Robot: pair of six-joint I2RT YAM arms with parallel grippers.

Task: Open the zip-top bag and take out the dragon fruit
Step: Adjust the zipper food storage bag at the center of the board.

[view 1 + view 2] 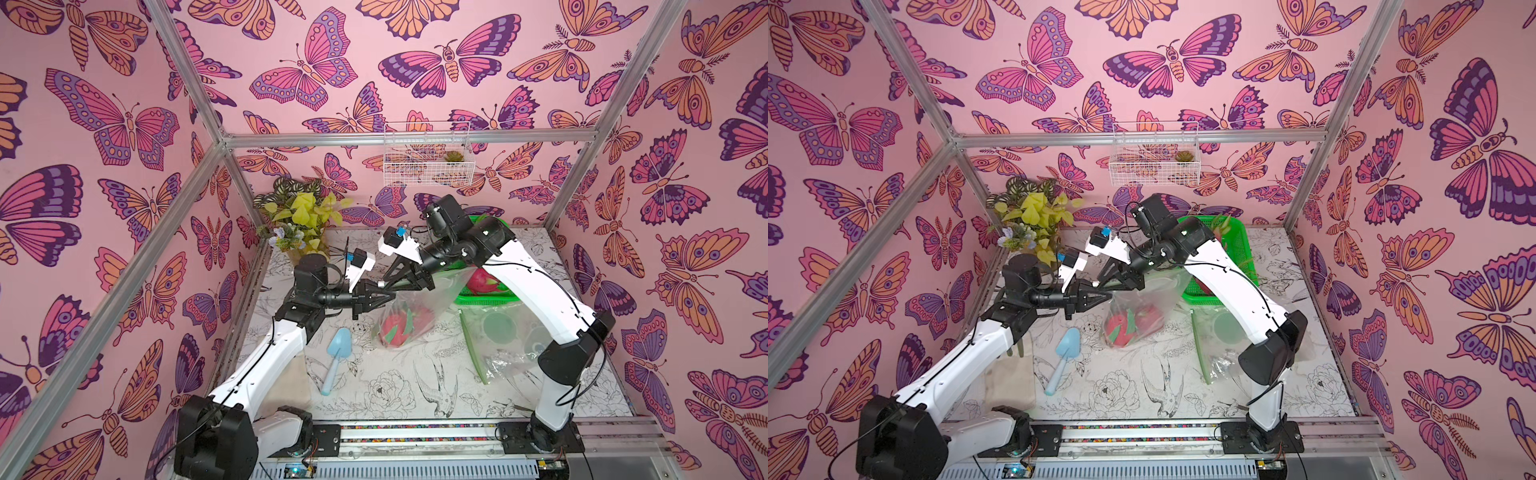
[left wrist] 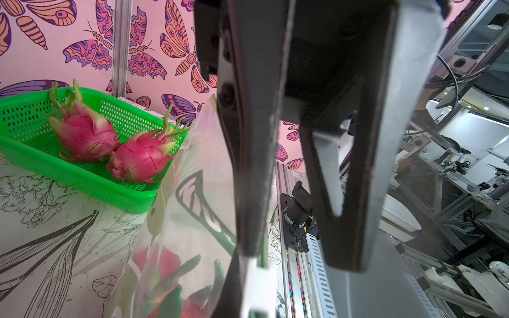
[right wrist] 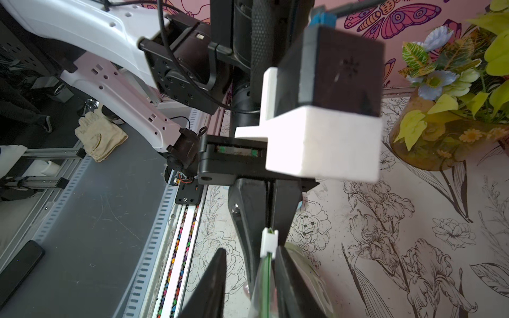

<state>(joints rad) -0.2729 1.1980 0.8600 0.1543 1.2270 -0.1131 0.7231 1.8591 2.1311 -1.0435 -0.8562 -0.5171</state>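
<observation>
A clear zip-top bag (image 1: 419,299) hangs mid-table with a green zip strip and a white slider (image 3: 269,243). Red dragon fruit (image 1: 399,328) with green scales lie in its bottom, also visible in a top view (image 1: 1125,328). My left gripper (image 1: 394,295) is shut on the bag's top edge just past the slider. My right gripper (image 3: 249,254) faces it with jaws apart; the slider sits between them, against one finger. Two more dragon fruit (image 2: 82,132) (image 2: 143,157) lie in the green basket (image 2: 27,154).
The green basket (image 1: 486,297) stands at the back right. In front of it lies a second clear bag (image 1: 498,332) with a green strip. A blue trowel (image 1: 336,357) lies front left, a potted plant (image 1: 299,220) stands at the back left, and a wire basket (image 1: 428,153) hangs on the wall.
</observation>
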